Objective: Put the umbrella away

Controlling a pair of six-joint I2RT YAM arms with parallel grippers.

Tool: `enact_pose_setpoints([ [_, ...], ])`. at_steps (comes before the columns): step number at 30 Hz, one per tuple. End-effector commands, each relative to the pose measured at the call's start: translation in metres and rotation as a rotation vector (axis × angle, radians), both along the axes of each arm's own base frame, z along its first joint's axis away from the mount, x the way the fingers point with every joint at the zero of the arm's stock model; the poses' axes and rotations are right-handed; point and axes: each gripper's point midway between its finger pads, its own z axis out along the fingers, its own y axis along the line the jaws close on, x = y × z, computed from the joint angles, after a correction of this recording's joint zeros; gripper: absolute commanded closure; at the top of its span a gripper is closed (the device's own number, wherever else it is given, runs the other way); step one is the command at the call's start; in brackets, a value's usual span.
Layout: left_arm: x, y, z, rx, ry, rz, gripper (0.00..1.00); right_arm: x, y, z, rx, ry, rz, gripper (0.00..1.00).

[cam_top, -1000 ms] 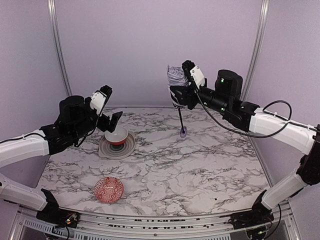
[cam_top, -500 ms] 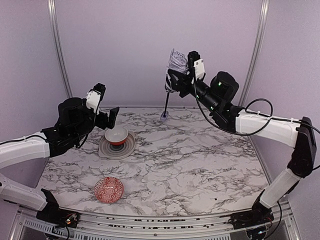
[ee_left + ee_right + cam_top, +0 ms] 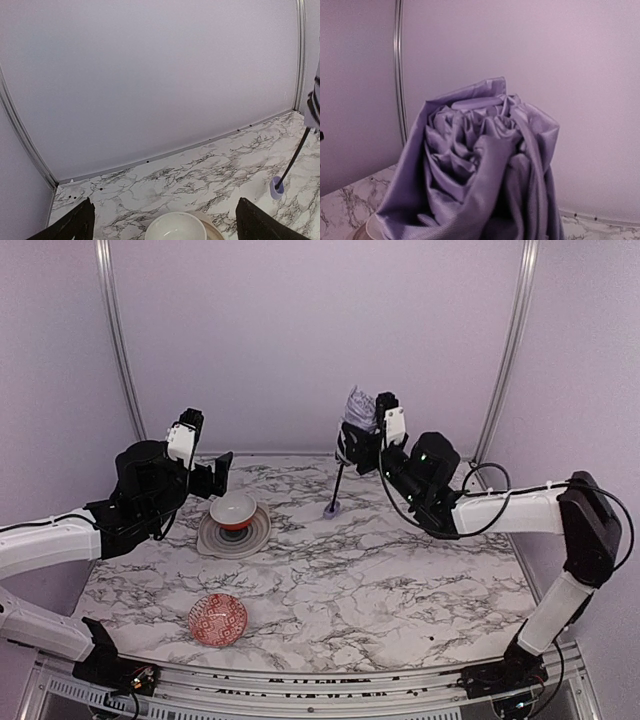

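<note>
- umbrella [image 3: 357,412]: lavender canopy gathered into a crumpled bundle and held up over the back of the table [image 3: 400,580], right of centre
- thin black shaft [image 3: 340,485] hangs from the bundle, slanting down and left to the small knob handle [image 3: 331,508]
- knob is at or just above the marble; cannot tell if it touches
- right wrist view is filled with bunched fabric [image 3: 480,165]; no strap or sleeve shows, and its own fingers are hidden
- right gripper [image 3: 362,445]: clamped on the lower part of the bundle, carrying the umbrella
- left gripper [image 3: 207,478]: jaws spread wide and holding nothing, hovering over the white bowl [image 3: 232,508] on the plate [image 3: 235,535], well apart from the umbrella
- left wrist view shows both fingers [image 3: 75,225] far apart, with the knob [image 3: 276,187] at the far right
- red patterned bowl [image 3: 218,619] sits near the front left, not involved
- progress, as a judgement: partly done; the canopy is closed and bunched
- left to do, as a judgement: shaft looks extended, so it needs telescoping in, perhaps by pressing the knob down; fabric is loose; the umbrella is not set down
- no obvious storage spot in view
</note>
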Motion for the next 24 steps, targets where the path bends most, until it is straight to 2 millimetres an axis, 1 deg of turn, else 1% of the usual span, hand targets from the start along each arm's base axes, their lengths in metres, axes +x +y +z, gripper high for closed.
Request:
enact_pose_setpoints([
  [1,0.000,0.003,0.009,-0.030,-0.032,0.011,0.01,0.012,0.000,-0.140,-0.106,0.214,-0.041,1.00],
  [2,0.000,0.003,0.008,-0.026,-0.031,0.009,0.01,0.013,-0.001,-0.168,-0.146,0.264,-0.045,1.00],
  [3,0.000,0.003,0.008,-0.024,-0.032,0.008,0.01,0.012,-0.001,-0.191,-0.180,0.308,-0.043,1.00],
  [4,0.000,0.002,0.008,-0.023,-0.031,0.008,0.01,0.009,-0.002,-0.210,-0.207,0.340,-0.040,1.00],
  [5,0.000,0.002,0.008,-0.020,-0.032,0.007,0.01,0.007,-0.004,-0.223,-0.220,0.360,-0.041,1.00],
  [9,0.001,0.002,0.006,-0.011,-0.032,0.007,0.01,0.004,-0.004,-0.256,-0.286,0.423,-0.035,1.00],
  [10,0.001,0.002,0.006,-0.010,-0.032,0.006,0.01,0.004,-0.004,-0.269,-0.317,0.444,-0.032,1.00],
  [11,0.001,0.002,0.006,-0.007,-0.032,0.007,0.01,0.004,-0.003,-0.274,-0.332,0.448,-0.031,1.00],
  [12,0.001,0.002,0.006,-0.007,-0.033,0.006,0.01,0.004,-0.002,-0.273,-0.341,0.444,-0.031,1.00],
  [13,0.001,0.002,0.006,-0.005,-0.033,0.006,0.01,0.005,-0.002,-0.265,-0.339,0.427,-0.034,1.00],
  [15,0.001,0.002,0.006,0.002,-0.034,0.004,0.01,0.008,0.000,-0.227,-0.319,0.354,-0.032,1.00],
  [17,0.001,0.001,0.006,0.004,-0.033,0.001,0.01,0.014,0.005,-0.173,-0.318,0.266,-0.035,1.00],
  [19,0.000,-0.001,0.006,0.002,-0.034,-0.008,0.01,0.020,0.009,-0.110,-0.324,0.174,-0.049,1.00],
  [20,0.000,-0.001,0.006,0.002,-0.034,-0.012,0.01,0.020,0.010,-0.075,-0.313,0.122,-0.057,1.00],
  [22,-0.001,-0.001,0.008,-0.003,-0.037,-0.014,0.01,0.017,0.006,-0.012,-0.301,0.029,-0.078,1.00],
  [23,-0.001,-0.001,0.008,-0.004,-0.037,-0.013,0.01,0.015,0.003,0.027,-0.276,-0.029,-0.094,1.00],
  [24,-0.001,0.000,0.008,-0.004,-0.037,-0.011,0.01,0.011,-0.002,0.054,-0.265,-0.067,-0.112,1.00],
])
